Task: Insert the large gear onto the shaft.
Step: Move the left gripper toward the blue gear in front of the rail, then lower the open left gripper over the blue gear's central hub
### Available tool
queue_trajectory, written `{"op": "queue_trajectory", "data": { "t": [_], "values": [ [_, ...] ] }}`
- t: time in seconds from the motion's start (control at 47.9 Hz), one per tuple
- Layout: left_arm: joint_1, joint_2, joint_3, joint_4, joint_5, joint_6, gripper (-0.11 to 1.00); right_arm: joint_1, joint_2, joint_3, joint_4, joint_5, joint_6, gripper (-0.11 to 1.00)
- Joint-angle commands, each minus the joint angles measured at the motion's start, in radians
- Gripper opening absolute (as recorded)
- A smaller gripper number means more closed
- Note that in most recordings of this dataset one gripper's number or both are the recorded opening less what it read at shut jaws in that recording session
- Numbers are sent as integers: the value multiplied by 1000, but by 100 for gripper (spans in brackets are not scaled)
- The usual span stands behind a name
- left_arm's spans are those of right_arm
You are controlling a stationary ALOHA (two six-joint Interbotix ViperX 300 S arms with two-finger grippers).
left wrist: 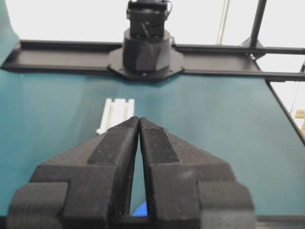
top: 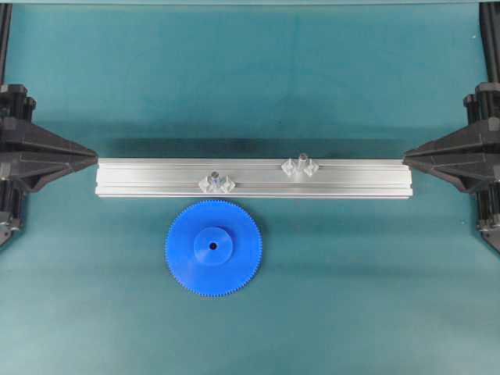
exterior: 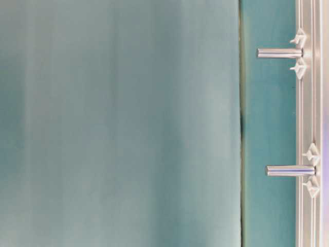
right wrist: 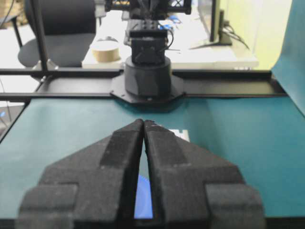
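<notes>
Overhead exterior view: nothing done yet. Large gear (top: 213, 248) flat on the teal worktop (top: 351, 297), just near of the silver rail (top: 254, 178). Shaft (top: 301, 166) upright on the rail, bare, right of a second pin (top: 216, 182). Left pincer (left wrist: 138, 125) and right pincer (right wrist: 144, 125) pressed together, pinching nothing, parked at the sides. Still left: grab, lift, slide onto shaft.

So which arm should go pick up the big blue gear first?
Probably left. The large gear lies flat left of centre, nearer the left claw than the right claw. Both are shut and empty.
</notes>
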Motion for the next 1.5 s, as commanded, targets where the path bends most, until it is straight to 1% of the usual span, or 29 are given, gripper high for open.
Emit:
{"op": "queue_trajectory", "data": {
  "t": [0.0,0.042,0.084,0.125,0.188,0.251,0.334,0.418,0.501,0.564,0.668,0.752,0.856,0.94,1.086,1.42,1.483],
  "values": [
    [-25,51,-103,11,58,-9,11,5,2,-31,9,-3,6,16],
    [-28,71,-129,14,100,-8,9,8,-3,-34,31,12,11,16],
    [-29,89,-147,14,135,-6,3,9,-9,-35,55,40,23,14],
    [-29,101,-156,14,163,-5,-1,9,-15,-38,69,80,37,10],
    [-34,117,-160,14,184,-8,-1,11,-21,-44,69,149,57,7],
    [-40,129,-163,14,196,-11,-1,14,-29,-51,69,218,69,6],
    [-61,156,-172,14,221,-12,-1,15,-32,-58,69,301,72,6],
    [-75,184,-192,14,258,-12,-1,15,-32,-57,69,356,72,6],
    [-77,219,-218,14,299,-12,-1,8,-37,-52,63,402,72,6],
    [-78,250,-235,14,337,-12,-1,0,-44,-41,49,431,72,6],
    [-78,298,-268,14,402,-8,-1,-34,-80,-15,26,499,74,6],
    [-78,336,-288,14,439,-3,-1,-67,-127,3,23,540,74,6],
    [-78,376,-308,15,446,-2,-1,-114,-206,28,9,575,72,6],
    [-77,400,-321,15,445,0,-1,-149,-258,43,8,617,71,6],
    [-78,445,-321,15,453,-2,-1,-160,-279,55,8,712,75,6],
    [-86,586,-333,15,442,3,-1,-158,-279,78,8,693,75,6],
    [-91,607,-342,17,442,14,-1,-160,-279,81,8,692,75,6]
  ]
}}
